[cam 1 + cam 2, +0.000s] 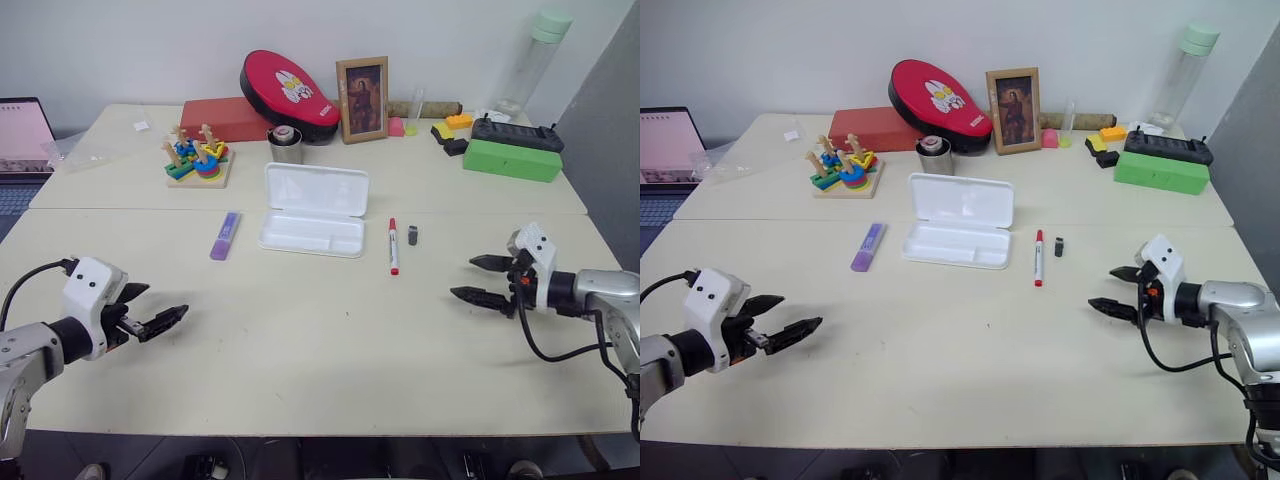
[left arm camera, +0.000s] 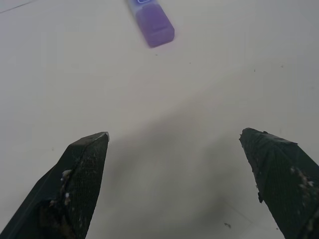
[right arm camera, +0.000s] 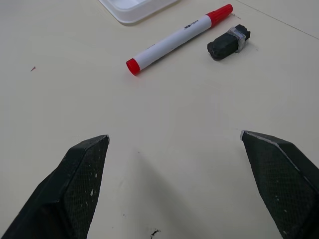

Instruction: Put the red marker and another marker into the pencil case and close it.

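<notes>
On the tabletop [image 1: 300, 330], the pencil case [image 1: 313, 211] lies open at the centre, its lid tilted up and back and its tray bare. The red marker [image 1: 393, 246] rests just to the right of it, lengthwise toward the robot, with a small dark block [image 1: 412, 235] close beside its far end. The purple marker [image 1: 225, 235] lies to the left of the case, apart from it.

Both hands hover low over the left and right sides of the table, well apart from everything: the left hand [image 1: 168, 320] and the right hand [image 1: 478, 279] each have their fingers spread wide and hold nothing.

The red marker looks light, stiff and smooth, likely to roll; a pinch across mid-barrel, clear of the block, seems safest. The purple one's flat sides should offer a steadier grip. The case looks thin and light, so it may slide when its lid is pushed.
</notes>
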Motion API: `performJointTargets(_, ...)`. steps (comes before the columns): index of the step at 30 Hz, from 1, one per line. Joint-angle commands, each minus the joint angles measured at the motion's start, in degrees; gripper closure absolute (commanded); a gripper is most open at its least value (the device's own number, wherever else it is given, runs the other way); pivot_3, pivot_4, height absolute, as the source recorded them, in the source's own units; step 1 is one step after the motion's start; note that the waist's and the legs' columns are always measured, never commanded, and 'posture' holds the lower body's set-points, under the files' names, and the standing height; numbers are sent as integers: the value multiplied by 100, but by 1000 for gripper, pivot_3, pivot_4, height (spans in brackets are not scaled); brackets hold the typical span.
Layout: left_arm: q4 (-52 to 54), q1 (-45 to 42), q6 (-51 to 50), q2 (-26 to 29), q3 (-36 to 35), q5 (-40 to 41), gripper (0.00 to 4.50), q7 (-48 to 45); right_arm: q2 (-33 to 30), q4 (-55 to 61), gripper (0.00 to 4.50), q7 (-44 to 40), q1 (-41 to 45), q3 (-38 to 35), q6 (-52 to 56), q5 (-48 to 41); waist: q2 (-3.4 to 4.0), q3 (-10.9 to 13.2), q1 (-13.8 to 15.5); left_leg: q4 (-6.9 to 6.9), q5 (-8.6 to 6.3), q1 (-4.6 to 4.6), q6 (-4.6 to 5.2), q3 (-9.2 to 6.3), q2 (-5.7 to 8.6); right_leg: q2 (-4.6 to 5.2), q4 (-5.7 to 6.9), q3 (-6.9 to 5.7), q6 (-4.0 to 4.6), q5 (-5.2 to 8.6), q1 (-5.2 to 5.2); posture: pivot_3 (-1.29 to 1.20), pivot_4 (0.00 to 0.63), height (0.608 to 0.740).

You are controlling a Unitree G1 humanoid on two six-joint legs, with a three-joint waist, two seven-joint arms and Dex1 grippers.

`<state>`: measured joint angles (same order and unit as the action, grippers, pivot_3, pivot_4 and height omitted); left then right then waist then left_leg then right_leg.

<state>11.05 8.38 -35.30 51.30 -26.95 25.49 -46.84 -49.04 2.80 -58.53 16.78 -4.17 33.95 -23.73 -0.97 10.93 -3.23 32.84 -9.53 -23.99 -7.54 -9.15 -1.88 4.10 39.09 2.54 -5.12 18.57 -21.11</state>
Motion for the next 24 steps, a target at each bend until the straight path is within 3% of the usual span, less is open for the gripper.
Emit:
performJointTargets(1, 175, 30, -13, 87, -242, 18, 0, -6, -38, 145, 57, -17, 32, -86, -30, -28, 0, 0, 0, 0, 0, 0, 0, 0, 0, 0, 0, 0, 0, 0, 0, 0, 150, 740)
performJointTargets(7, 244, -73, -62, 68, -282, 84, 0, 33, 4, 217, 57, 8, 18, -166, -55, -89, 0, 0, 0, 0, 0, 0, 0, 0, 0, 0, 0, 0, 0, 0, 0, 0, 150, 740)
performJointTargets(12, 663, -425, -398, -171, -177, 592, 0, 130, 358, 427, 57, 113, 716, 23, 190, -288, 0, 0, -14, 2, 0, 2, 0, 0, 0, 0, 5, 1, -3, -2, 0, 0, 150, 740)
performJointTargets(17, 972, -1060, -474, -641, 499, 758, 0, 388, 1097, 533, 57, 191, 1530, 1008, 314, -68, -1, -1, -9, 3, 1, 5, -1, 0, 0, 0, 4, 1, -3, -3, 3, 0, 150, 740)
performJointTargets(24, 1149, -2129, -310, -1503, 1533, 803, 0, 637, 2400, -1119, 57, 340, 2714, 2262, -579, 1029, -2, -2, 2, 8, 3, -2, -5, -4, 0, 0, 3, -3, -5, -6, 2, 0, 150, 740)
